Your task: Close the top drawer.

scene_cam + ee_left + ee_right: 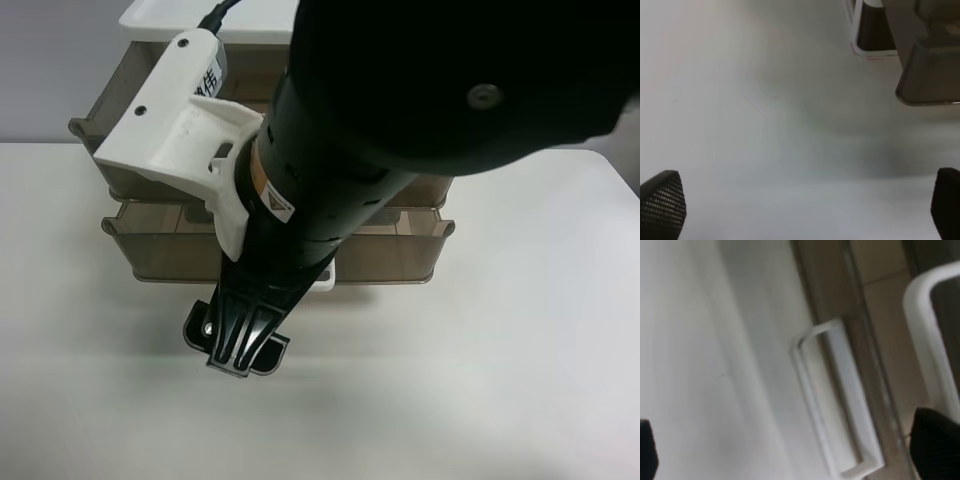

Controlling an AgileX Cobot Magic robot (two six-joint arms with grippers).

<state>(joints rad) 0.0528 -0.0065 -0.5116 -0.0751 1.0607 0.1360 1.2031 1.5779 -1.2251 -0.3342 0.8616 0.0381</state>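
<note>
Scene: a small cabinet of smoky-brown drawers under a white lid (170, 15) stands at the upper middle of the high view, on a pale table (500, 380).
Top drawer: the top drawer (108, 105) is pulled out from under the lid, at the upper left and centre of the high frame. My arm hides its handle.
Lower drawer: the lower drawer (160, 250) is also pulled out, just below the top one in the frame. Part of its white handle (325, 282) shows beside the arm.
Arm: one black arm (330, 180) fills the frame's middle, its tip low in front of the lower drawer. It is my right arm.
My left gripper (804, 202): spread wide, pinching nothing, with bare table between the fingertips and a brown drawer corner (930, 75) ahead.
My right gripper (790, 447): spread wide, holding nothing. A blurred white loop handle (847, 400) on a brown drawer front lies ahead of it, not touching. I cannot tell which drawer it belongs to.
</note>
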